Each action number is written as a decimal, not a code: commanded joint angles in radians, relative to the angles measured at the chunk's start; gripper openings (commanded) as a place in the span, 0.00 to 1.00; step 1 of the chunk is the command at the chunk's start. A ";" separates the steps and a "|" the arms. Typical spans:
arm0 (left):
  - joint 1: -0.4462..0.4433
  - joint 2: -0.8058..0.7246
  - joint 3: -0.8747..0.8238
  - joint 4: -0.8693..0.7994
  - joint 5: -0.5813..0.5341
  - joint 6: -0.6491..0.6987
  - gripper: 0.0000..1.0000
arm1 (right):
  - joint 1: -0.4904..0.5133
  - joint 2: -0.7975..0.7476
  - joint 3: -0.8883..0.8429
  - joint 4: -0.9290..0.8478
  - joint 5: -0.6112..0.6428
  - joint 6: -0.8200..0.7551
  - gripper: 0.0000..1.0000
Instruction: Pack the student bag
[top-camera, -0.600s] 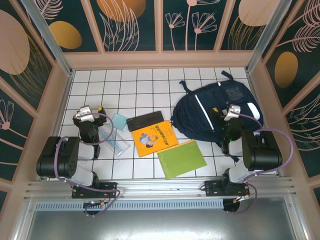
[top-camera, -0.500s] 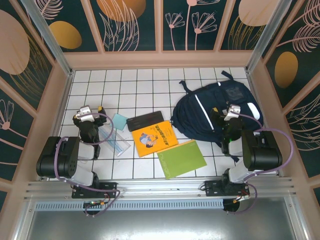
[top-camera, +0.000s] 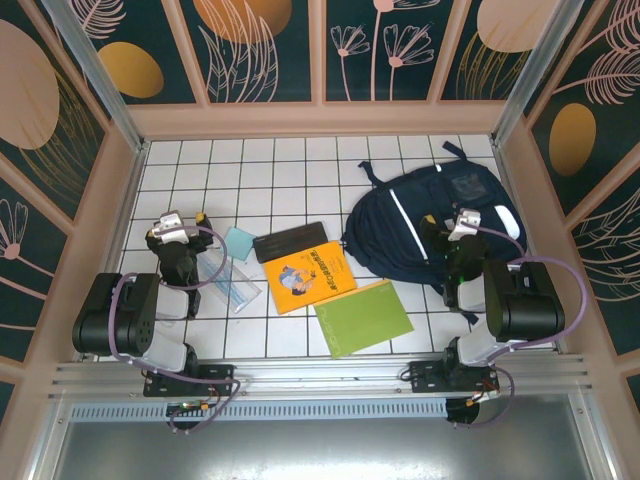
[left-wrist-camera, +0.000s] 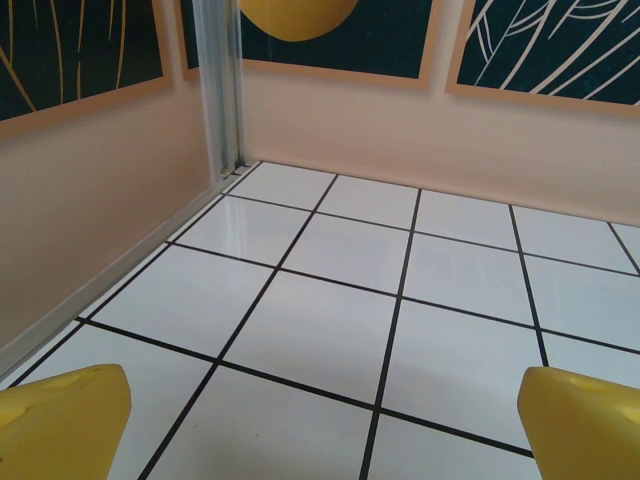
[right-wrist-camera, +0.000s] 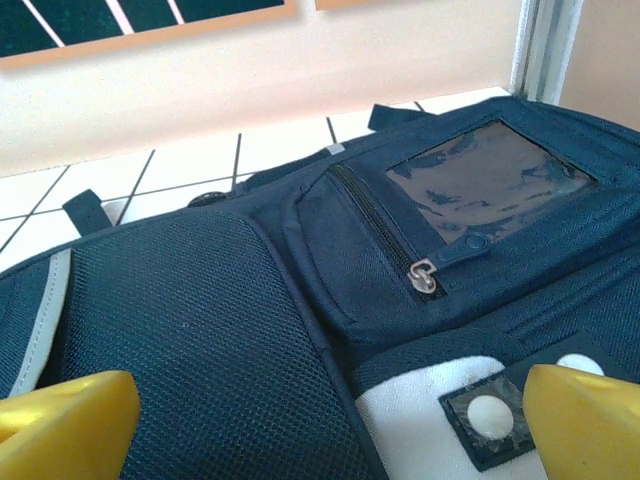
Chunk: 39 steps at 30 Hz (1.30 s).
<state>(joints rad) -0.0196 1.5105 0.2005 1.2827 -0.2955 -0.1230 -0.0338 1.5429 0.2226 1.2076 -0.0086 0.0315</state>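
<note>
Where the white-tiled tabletop (top-camera: 280, 170) nears its right wall, the student bag (top-camera: 425, 200) lies flat, at the far right: dark navy fabric, a thin white stripe down its left flank, straps trailing toward the far wall. Right wrist view, close up: mesh panel at near left, a zip pocket with the puller at the near end of its track, a clear window patch beyond it, a white-grey patch with round studs at the near edge. Right fingers (right-wrist-camera: 70, 415) stand over the bag's near end, spread wide, nothing between them. Left fingers (left-wrist-camera: 65, 410) are spread wide too, over bare tile near the left wall. The bag's left edge sits just beside an orange book (top-camera: 312, 277) and a green folder (top-camera: 364, 316); a black case (top-camera: 291, 241) lies beyond the book. Open tile runs along the far wall and into the far-left corner.
</note>
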 joint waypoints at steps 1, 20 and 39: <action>-0.005 0.001 0.016 0.026 -0.013 0.007 0.99 | -0.009 -0.005 0.023 0.019 -0.039 -0.015 0.99; -0.128 -0.190 0.354 -0.721 0.196 -0.750 0.97 | -0.127 -0.435 0.394 -1.357 0.134 0.541 0.99; -0.566 0.118 0.640 -0.844 0.426 -0.872 0.99 | -0.002 -0.207 0.292 -0.944 -0.402 0.804 0.95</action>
<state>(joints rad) -0.5598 1.6073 0.7883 0.4942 0.0978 -0.9901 -0.1165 1.2720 0.4484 0.1421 -0.3389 0.7593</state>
